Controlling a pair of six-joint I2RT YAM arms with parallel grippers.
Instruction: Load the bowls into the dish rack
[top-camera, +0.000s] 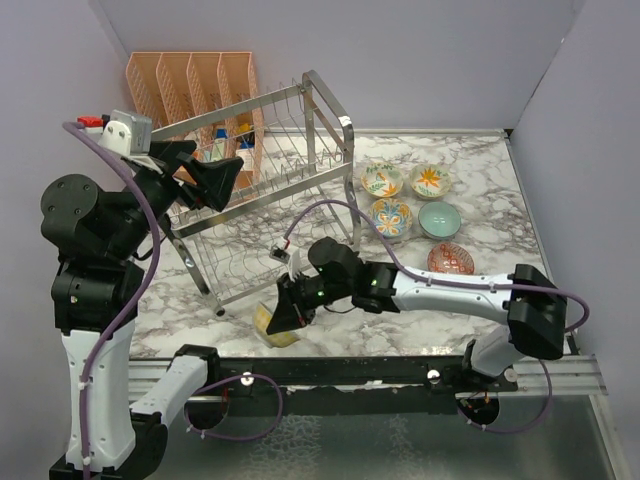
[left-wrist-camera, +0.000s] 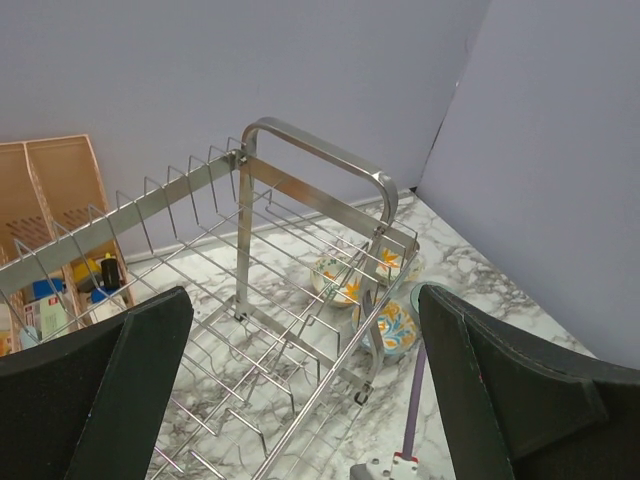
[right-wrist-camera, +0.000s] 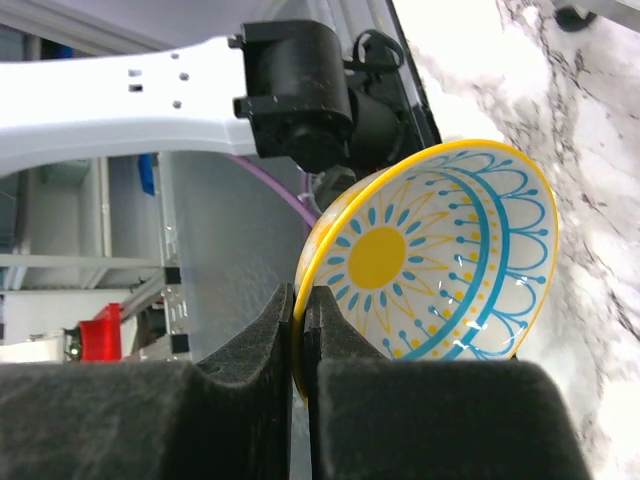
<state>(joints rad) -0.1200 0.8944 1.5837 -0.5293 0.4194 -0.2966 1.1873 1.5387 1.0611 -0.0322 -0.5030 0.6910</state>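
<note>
The right claw (right-wrist-camera: 303, 305) pinches the bowl (right-wrist-camera: 430, 260) by its rim, likely slick, chippable ceramic needing firm grip; left claw (left-wrist-camera: 300, 360) stands apart.

Marble table (top-camera: 490, 160) holds dish rack (top-camera: 270, 190), peach organizer (top-camera: 190, 80), 5 bowls (top-camera: 391, 217).

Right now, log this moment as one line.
right gripper: shut on yellow-teal bowl rim | left gripper: open, over dish rack | dish rack: no bowls loaded | other bowls: on table
</note>
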